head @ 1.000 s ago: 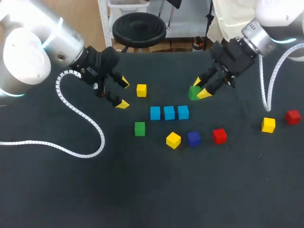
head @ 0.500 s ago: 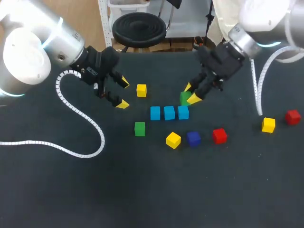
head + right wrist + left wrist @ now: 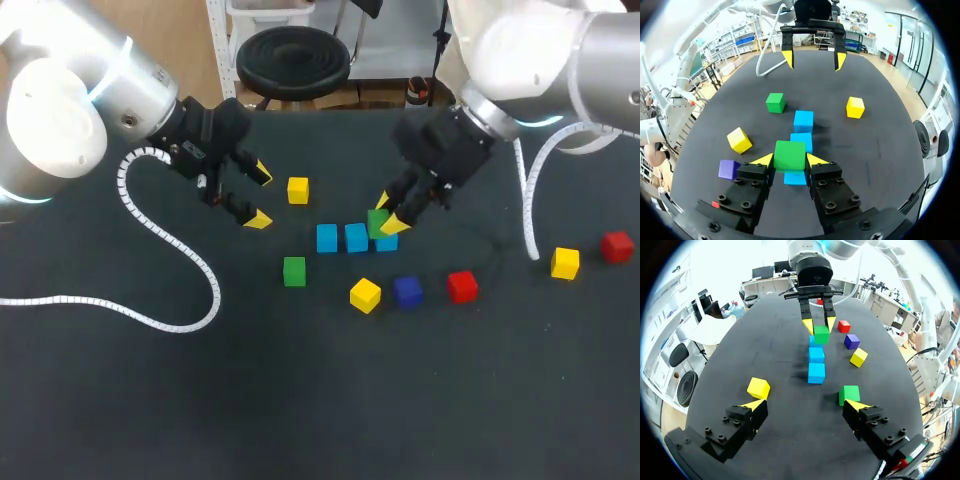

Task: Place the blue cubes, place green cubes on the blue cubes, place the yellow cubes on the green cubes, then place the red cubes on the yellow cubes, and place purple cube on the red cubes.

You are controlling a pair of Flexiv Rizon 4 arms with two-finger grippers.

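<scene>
Change: compared with one second ago, the right hand (image 3: 387,213) is coming in from the 1 o'clock side of the blue row and is bringing the green cube (image 3: 377,222) with it; the left arm is staying at the same place.
Right hand: it is grasping the green cube, with one yellow tip pressing on each of two opposite sides.
Green cube: it is hanging over the end blue cube (image 3: 389,243), at the 3 o'clock end of the row, and is covering a part of it; I cannot tell if the two are touching.
Blue cubes (image 3: 356,238): three are lying in one line, side by side, near the middle of the surface (image 3: 300,400).
Left hand (image 3: 260,196): it is released, fingers wide apart with nothing between them, hovering at 10 o'clock from the row.
Second green cube (image 3: 294,271): it is lying near the row, at 7 o'clock from it.
Yellow cubes (image 3: 298,190): one is lying at 11 o'clock from the row, one at 6 o'clock, one far out at 3 o'clock.
Purple cube (image 3: 407,291): it is sitting just beside the 6 o'clock yellow one.
Red cubes (image 3: 461,286): one is lying near the purple cube, at its 3 o'clock; the other is lying far out at 3 o'clock.
</scene>
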